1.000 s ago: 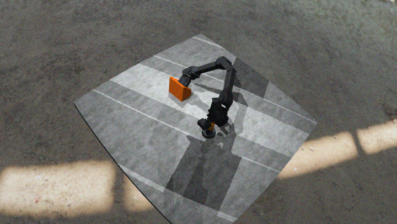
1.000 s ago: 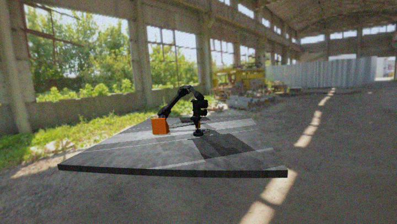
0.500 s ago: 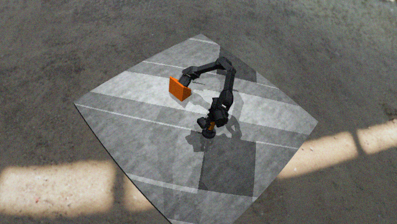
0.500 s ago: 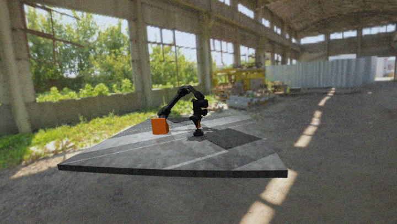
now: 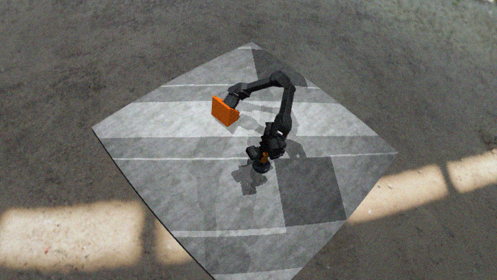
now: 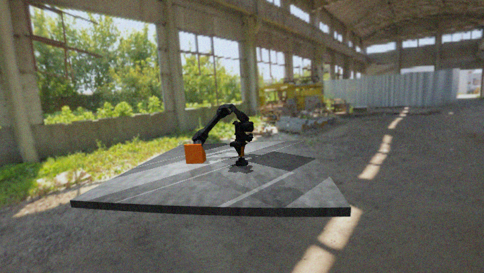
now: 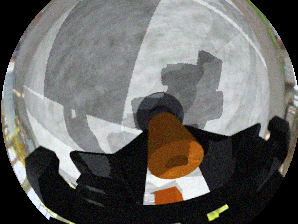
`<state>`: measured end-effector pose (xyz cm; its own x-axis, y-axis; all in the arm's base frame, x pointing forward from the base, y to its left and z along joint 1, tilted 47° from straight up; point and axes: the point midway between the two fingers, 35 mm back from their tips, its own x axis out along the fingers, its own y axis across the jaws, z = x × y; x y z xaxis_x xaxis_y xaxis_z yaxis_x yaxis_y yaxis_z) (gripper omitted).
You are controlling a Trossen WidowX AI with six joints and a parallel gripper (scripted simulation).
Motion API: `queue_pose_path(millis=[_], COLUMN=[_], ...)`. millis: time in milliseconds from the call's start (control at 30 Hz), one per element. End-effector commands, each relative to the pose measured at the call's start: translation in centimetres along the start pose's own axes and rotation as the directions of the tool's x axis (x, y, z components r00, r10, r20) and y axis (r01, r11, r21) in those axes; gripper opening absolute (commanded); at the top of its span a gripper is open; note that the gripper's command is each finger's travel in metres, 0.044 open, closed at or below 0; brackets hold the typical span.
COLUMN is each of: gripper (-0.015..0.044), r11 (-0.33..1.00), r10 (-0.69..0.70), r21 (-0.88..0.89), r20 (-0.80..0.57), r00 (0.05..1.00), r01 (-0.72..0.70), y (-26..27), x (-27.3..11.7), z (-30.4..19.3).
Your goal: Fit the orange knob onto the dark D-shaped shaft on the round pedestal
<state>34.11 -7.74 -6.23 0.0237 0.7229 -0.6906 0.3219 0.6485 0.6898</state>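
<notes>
Top view: Pinches an orange knob (image 5: 264, 156) (image 6: 242, 151) (image 7: 172, 137) in a black gripper (image 5: 264, 153) (image 6: 241, 148) (image 7: 165, 131), at the 12 to 1 o'clock side of a dark round pedestal (image 5: 261, 167) (image 6: 241, 162) (image 7: 159, 101). Bends a black arm (image 5: 286, 104) (image 6: 214, 122) from an orange block (image 5: 222, 111) (image 6: 193, 154), which lies toward 11 o'clock from the pedestal, through a high elbow toward 1 o'clock and back down to the knob. Spreads a gray patterned board (image 5: 167, 194) (image 6: 203, 210) (image 7: 85, 60) beneath it all, with a dark rectangle toward 4 o'clock from the pedestal and the gripper's shadow falling toward 7.

Exterior view: Points the gripper downward, with the knob upright in its grasp and directly over the pedestal, at 12 o'clock. Partly hides the knob behind black gripper parts; too small here to tell whether knob and pedestal touch, or how far down the shaft the hole reaches. Places the orange block toward 9 o'clock from the pedestal.

Wrist view: Clasps the knob between dark fingers at 4 and 8 o'clock, with a dark recess in its near end. Shows the pedestal just past the knob's far end, toward 11 o'clock. Leaves the seating unclear from this angle. Reveals a small orange-red patch (image 7: 168, 195) near 6 o'clock.
</notes>
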Motion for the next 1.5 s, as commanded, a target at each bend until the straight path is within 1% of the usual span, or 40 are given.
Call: queue_pose_path(millis=[0,433,500,633,667,1467], gripper=[0.0,0.0,0.0,0.0,0.0,0.0], r11=[1.0,1.0,0.998,0.979,0.978,0.977], r10=[0.0,0.0,0.0,0.0,0.0,0.0], r21=[0.005,0.014,0.059,0.203,0.21,0.213], r20=[0.001,0.001,0.002,0.001,0.001,0.001], r00=[1.0,1.0,1.0,1.0,1.0,1.0], r01=[0.0,0.0,0.0,0.0,0.0,0.0], y=[0.01,-0.02,-0.02,-0.04,-0.04,0.01], x=[0.02,-0.43,-0.43,-0.27,-0.21,-0.29], z=[0.07,0.11,0.12,0.08,0.06,0.11])
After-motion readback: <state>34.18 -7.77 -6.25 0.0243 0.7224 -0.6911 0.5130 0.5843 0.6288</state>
